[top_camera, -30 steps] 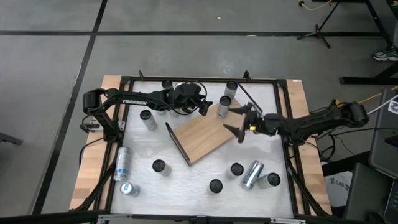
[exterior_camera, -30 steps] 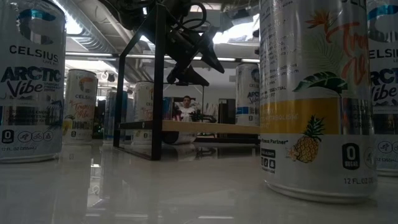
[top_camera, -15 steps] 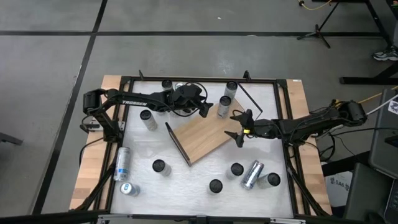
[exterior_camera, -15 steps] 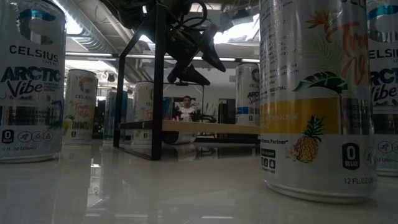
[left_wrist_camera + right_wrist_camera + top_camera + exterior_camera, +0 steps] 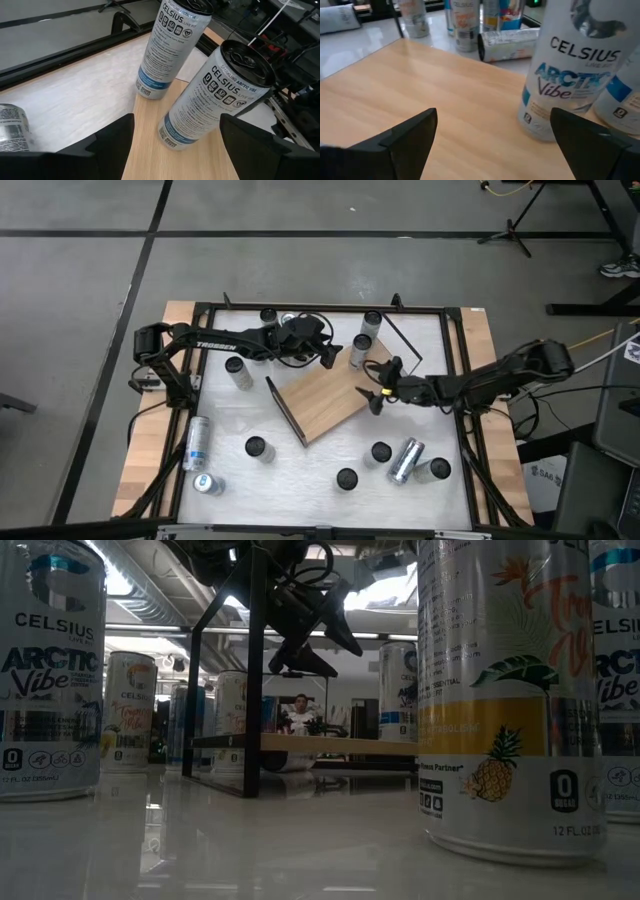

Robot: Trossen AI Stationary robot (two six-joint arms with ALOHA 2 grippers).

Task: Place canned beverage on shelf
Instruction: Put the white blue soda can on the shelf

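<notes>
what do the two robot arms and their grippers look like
Both arms are dark, slim and jointed. The left arm carries white lettering along one link and looped black cable near its wrist. The right arm has a small yellow mark and looped black cable near its gripper. Each gripper, left gripper and right gripper, has two dark tapered fingers.

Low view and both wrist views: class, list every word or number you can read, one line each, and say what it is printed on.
"CELSIUS ARCTIC Vibe", "12 FL OZ": near left can.
"0", "12 FL OZ": pineapple can; its script is cut off.
"CELSIUS SPARKLING ARCTIC VIBE": can on the shelf.
"CELSIUS LIVE FIT": can beyond it.
"CELSIUS ARCTIC Vibe": can in the right wrist view.
Smaller print: unreadable.
</notes>
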